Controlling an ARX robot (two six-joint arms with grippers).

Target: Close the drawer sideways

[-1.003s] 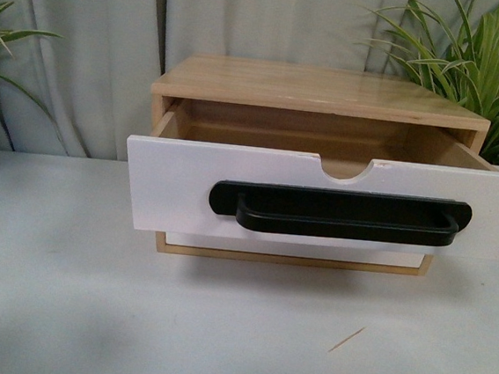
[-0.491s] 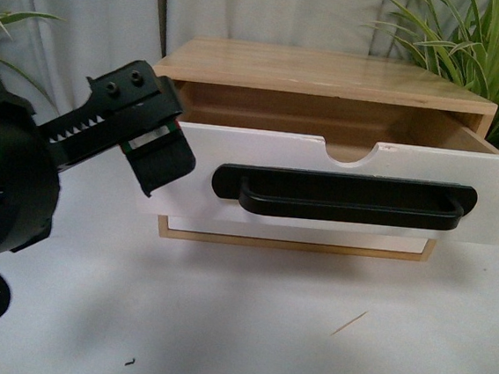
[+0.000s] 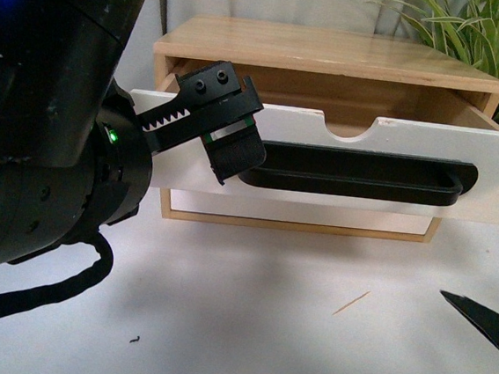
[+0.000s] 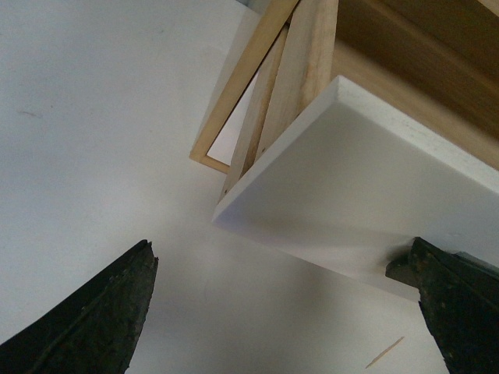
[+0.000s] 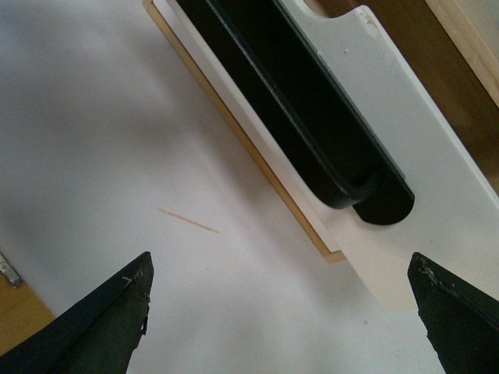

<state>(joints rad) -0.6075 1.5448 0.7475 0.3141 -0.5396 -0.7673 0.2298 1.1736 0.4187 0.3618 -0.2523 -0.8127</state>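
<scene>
Left arm (image 3: pixel 43 132) fills the left side of the front view, reaching forward and up to the drawer front. My left gripper (image 4: pixel 279 253) has its jaws spread wide. The left corner of the drawer (image 3: pixel 387 134) sits between them in the left wrist view. One finger (image 3: pixel 235 153) overlaps the left end of the black bar handle (image 3: pixel 366 173) in the front view. Can't tell if it touches the front or the handle.

My right gripper (image 5: pixel 281 261) is also spread wide and holds nothing. Only its fingertips (image 3: pixel 488 325) show at the right edge of the front view, low over the table (image 3: pixel 261 338). They are clear of the drawer. The right wrist view has the handle's right end and the front's right end between the fingers.

The drawer is pulled out of the top slot of the wooden cabinet (image 3: pixel 333 54), toward me. Its white front faces me, long axis left to right, handle level along it, half-round notch in the top edge.

Inside I see bare wood side walls and back wall. The floor is hidden behind the front.

A plain white lower front (image 3: pixel 300 212) sits flush in the cabinet below. A thin wood splinter (image 3: pixel 351 303) lies on the table in front. A plant (image 3: pixel 493 42) stands behind the cabinet to the right.
</scene>
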